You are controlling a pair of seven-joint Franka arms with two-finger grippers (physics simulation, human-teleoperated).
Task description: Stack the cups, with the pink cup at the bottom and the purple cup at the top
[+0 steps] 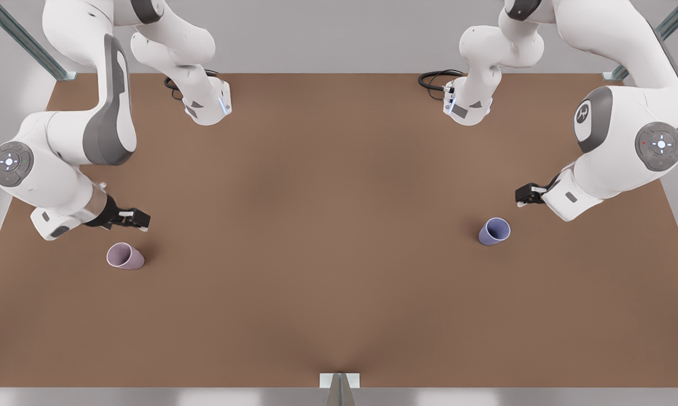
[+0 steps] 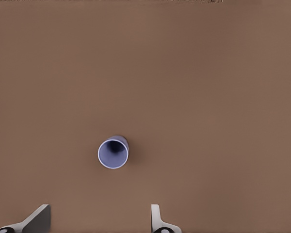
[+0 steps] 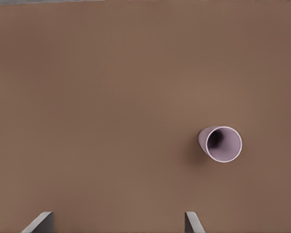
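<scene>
The pink cup [image 1: 124, 256] [image 3: 222, 143] stands upright on the brown table near the front view's left, mouth up. My right gripper [image 1: 141, 220] [image 3: 117, 221] hovers just behind it, open and holding nothing. The purple cup [image 1: 493, 231] [image 2: 113, 152] stands upright toward the front view's right. Above and a little behind that cup hangs my left gripper [image 1: 522, 197] [image 2: 100, 216], open, with the cup ahead of its spread fingertips [image 2: 156, 214] and apart from them. The two cups are far apart.
The brown table [image 1: 327, 237] spans the scene. Both arm bases [image 1: 209, 104] [image 1: 467, 107] sit at its back edge with black cables [image 1: 434, 79]. A metal bracket [image 1: 339, 382] marks the front edge's middle. Frame struts [image 1: 29, 45] rise at the back corners.
</scene>
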